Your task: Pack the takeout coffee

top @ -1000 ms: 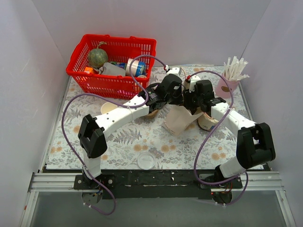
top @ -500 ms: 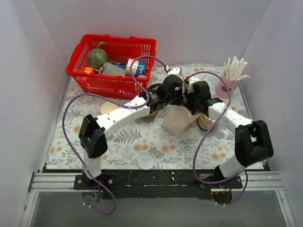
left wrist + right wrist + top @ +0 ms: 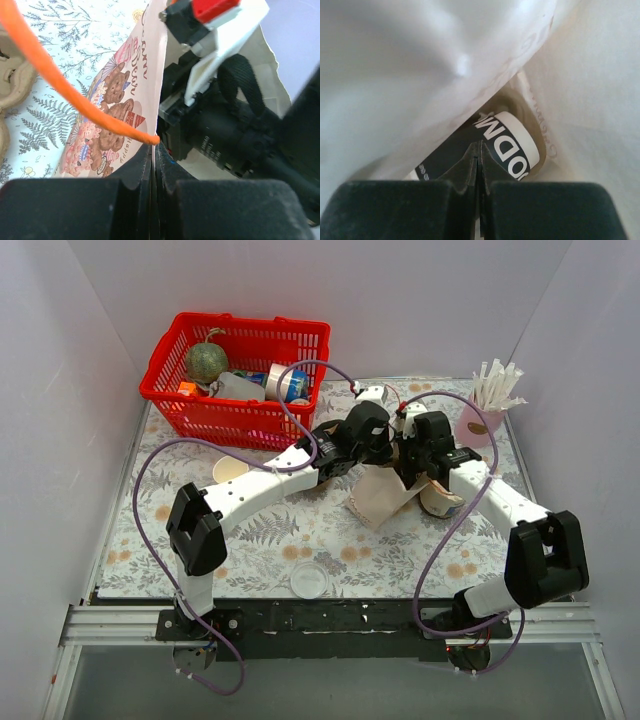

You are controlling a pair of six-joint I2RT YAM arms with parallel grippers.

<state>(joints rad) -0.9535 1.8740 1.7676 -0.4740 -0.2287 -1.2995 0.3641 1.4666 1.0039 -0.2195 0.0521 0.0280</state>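
Note:
The takeout coffee (image 3: 512,137) lies on its side deep inside a white paper bag (image 3: 380,502), showing its dark band with white letters. My right gripper (image 3: 479,147) reaches into the bag, jaws shut together just in front of the cup with nothing between them. From above, the right gripper (image 3: 410,470) is sunk in the bag's mouth and the cup is hidden. My left gripper (image 3: 153,150) is shut on the bag's upper edge (image 3: 150,75), holding the printed bear side up. From above, the left gripper (image 3: 385,452) sits at the bag's top.
A red basket (image 3: 235,408) of groceries stands at the back left. A pink cup of straws (image 3: 480,420) is at the back right. A plain cup (image 3: 230,470) and a loose white lid (image 3: 308,580) lie on the mat. A pulp tray (image 3: 15,80) sits beside the bag.
My right gripper has closed its jaws inside the bag and drawn back slightly. The left gripper keeps its hold on the bag's edge.

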